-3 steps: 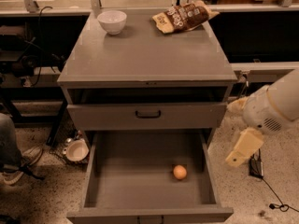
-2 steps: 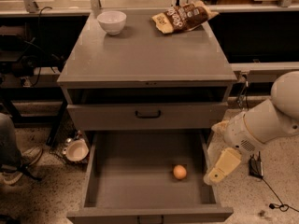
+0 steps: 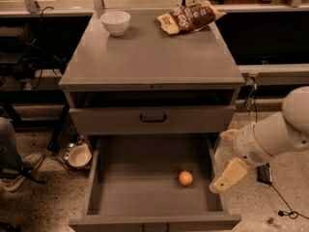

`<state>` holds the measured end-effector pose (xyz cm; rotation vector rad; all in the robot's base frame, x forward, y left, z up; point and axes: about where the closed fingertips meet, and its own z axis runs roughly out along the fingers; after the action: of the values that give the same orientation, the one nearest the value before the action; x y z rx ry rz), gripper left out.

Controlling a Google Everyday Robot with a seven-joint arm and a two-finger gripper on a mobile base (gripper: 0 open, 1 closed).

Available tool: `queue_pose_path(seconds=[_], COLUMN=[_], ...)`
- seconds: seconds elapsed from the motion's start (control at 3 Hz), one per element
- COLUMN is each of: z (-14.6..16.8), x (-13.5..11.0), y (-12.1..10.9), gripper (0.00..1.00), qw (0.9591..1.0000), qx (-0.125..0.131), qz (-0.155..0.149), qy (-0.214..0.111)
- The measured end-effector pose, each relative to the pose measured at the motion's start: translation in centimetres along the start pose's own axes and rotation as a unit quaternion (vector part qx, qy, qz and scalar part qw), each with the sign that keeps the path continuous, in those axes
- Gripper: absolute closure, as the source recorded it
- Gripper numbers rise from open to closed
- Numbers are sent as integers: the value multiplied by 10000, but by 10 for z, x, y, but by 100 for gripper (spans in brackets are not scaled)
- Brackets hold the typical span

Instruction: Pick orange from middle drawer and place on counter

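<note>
Orange (image 3: 185,178) sits untouched on the floor of the open middle drawer (image 3: 140,190), toward four o'clock, near the right wall. In the last second the pale gripper (image 3: 224,178) has swung down and inward to the drawer's right rim, at three o'clock from the fruit, so the reach is only beginning and the counter (image 3: 149,57) still waits. It holds nothing; whether it is spread or pressed together, I cannot tell.

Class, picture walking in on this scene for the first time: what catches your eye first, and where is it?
The orange lies alone on the floor of the open middle drawer, toward its right side. Just right of it, the gripper hangs at the drawer's right wall, on a white arm. At the back of the counter sit a white bowl and a snack bag.
</note>
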<state>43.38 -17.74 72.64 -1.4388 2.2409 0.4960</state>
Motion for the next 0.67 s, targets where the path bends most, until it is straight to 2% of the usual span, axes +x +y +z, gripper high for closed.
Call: queue_pose_path(seconds=[0.33, 0.67], z=[41, 85], x=[33, 56], y=[-23, -47], gripper=[0, 0], qw=[9992, 9972], qx=[304, 578], qz=[98, 194], qy=[-258, -442])
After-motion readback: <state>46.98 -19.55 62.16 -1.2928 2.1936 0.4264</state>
